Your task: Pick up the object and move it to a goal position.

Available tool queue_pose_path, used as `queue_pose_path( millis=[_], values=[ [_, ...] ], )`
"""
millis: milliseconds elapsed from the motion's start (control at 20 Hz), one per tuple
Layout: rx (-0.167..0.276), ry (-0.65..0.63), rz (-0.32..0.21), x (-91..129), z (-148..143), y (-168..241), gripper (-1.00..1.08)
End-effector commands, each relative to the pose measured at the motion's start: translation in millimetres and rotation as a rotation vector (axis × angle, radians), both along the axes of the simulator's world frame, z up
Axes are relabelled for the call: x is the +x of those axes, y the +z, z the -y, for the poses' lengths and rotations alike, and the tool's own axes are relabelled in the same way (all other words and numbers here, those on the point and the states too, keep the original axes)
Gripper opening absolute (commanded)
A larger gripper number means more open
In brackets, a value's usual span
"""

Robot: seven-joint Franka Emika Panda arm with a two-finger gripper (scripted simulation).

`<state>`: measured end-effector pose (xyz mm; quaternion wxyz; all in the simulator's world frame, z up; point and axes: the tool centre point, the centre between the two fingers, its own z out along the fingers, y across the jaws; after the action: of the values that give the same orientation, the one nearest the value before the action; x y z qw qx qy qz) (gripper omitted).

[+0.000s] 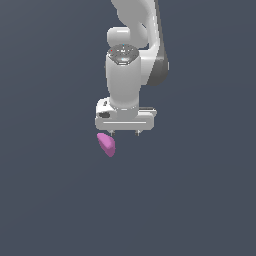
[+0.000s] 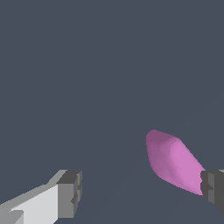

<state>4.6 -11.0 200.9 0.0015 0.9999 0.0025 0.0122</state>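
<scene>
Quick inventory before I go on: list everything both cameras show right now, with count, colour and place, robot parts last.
object: one, magenta-pink, on the floor just below the gripper, toward the exterior view's left; in the wrist view it lies close against one finger, off centre in the gap.
floor: one, plain dark blue-grey, fills the background of both views.
arm: one, white with grey parts, comes down from the top of the exterior view.
gripper: one, white with dark grey pads, fingers spread wide, holding nothing.
</scene>
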Motion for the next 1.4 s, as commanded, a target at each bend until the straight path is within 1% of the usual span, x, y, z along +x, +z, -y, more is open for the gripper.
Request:
queue_pose_path(
  millis=[0, 450, 1350],
  values=[
    [-0.001, 0.019, -0.001, -1, 3, -2, 1.00],
    [-0.004, 0.147, -0.006, -8, 20, -16, 1.00],
    [-0.007, 0.526, -0.020, -32, 69, -55, 1.00]
  ],
)
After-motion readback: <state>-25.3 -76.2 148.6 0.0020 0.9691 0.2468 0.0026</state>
